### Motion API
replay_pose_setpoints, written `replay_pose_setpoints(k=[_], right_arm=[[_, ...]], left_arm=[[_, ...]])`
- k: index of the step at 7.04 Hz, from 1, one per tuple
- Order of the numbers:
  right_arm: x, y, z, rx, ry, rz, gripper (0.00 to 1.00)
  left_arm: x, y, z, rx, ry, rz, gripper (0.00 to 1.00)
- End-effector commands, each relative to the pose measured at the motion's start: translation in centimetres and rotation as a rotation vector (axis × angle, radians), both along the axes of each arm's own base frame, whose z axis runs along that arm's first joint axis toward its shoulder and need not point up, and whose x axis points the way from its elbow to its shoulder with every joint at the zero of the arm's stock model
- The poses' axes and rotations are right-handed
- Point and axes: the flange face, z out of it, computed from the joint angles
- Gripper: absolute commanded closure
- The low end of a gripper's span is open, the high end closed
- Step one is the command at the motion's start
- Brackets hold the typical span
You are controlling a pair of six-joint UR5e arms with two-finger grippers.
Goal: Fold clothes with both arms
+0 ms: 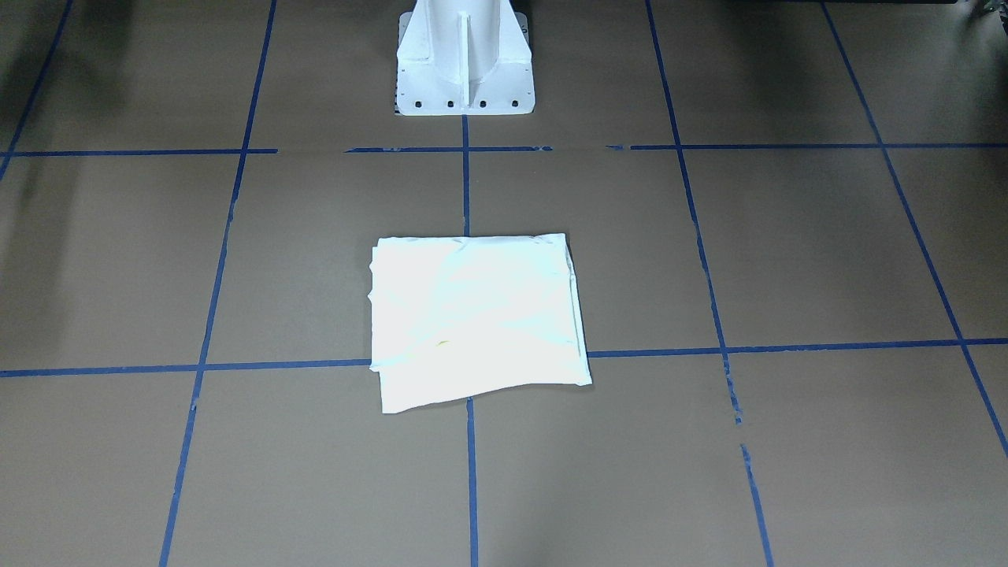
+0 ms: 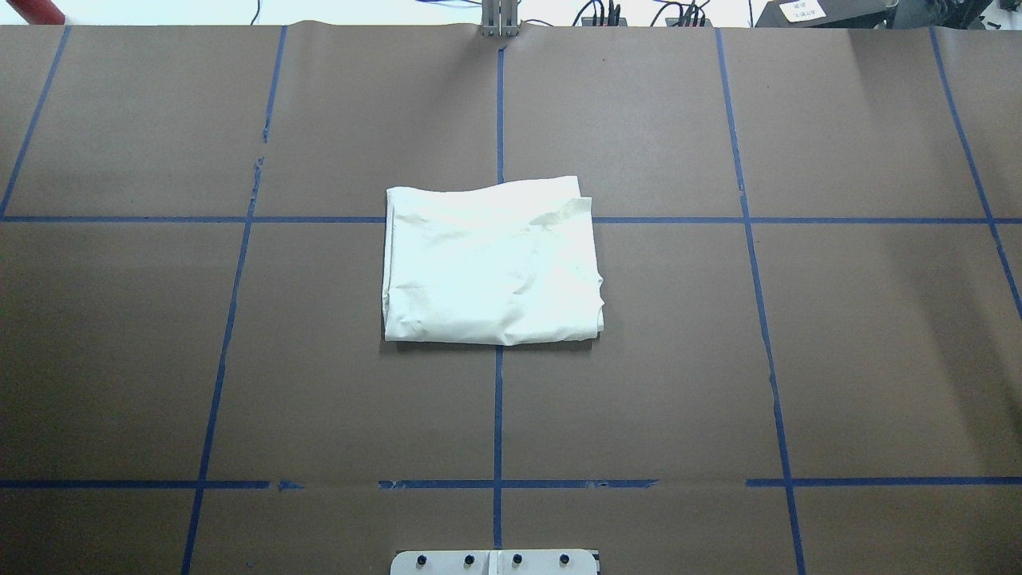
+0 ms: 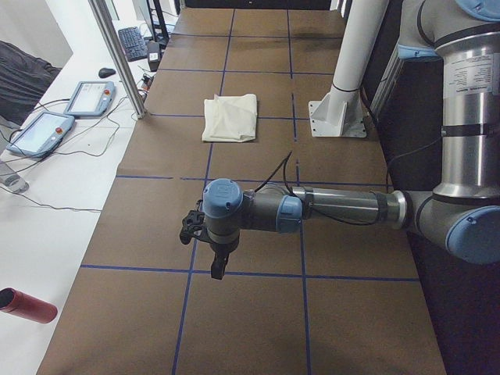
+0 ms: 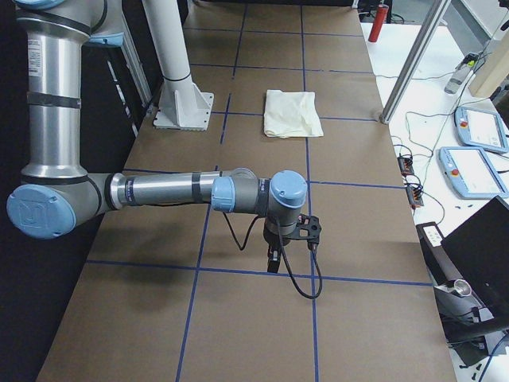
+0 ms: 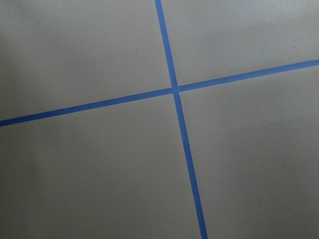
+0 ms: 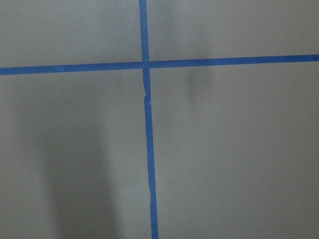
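The clothes (image 2: 491, 263) lie folded into a plain cream rectangle at the middle of the brown table, also seen as clothes (image 1: 479, 319) from the front, print hidden. No arm touches them. In the exterior left view, the near left arm (image 3: 336, 207) stretches over the table end, its left gripper (image 3: 216, 264) pointing down above the paper, far from the clothes (image 3: 230, 117). The exterior right view shows the right arm (image 4: 167, 191) likewise, its right gripper (image 4: 273, 259) hanging over the paper, away from the clothes (image 4: 293, 113). I cannot tell whether either gripper is open or shut.
The white pedestal base (image 1: 465, 59) is bolted behind the clothes. Blue tape lines (image 5: 174, 89) grid the brown paper. Off the table edge lie teach pendants (image 3: 43, 133), a red cylinder (image 3: 27, 305) and cables. A metal post (image 3: 117, 55) stands at the edge.
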Motion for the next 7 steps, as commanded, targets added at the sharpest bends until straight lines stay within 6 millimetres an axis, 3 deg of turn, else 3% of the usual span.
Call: replay_pose_setpoints(k=[1, 7], right_arm=[[-0.01, -0.41, -0.61, 0.020, 0.000, -0.001, 0.00], [-0.18, -0.72, -0.73, 0.024, 0.015, -0.006, 0.00]], left_arm=[[0.04, 0.26, 0.79, -0.012, -0.001, 0.003, 0.00], [0.04, 0.35, 0.95, -0.019, -0.001, 0.000, 0.00]])
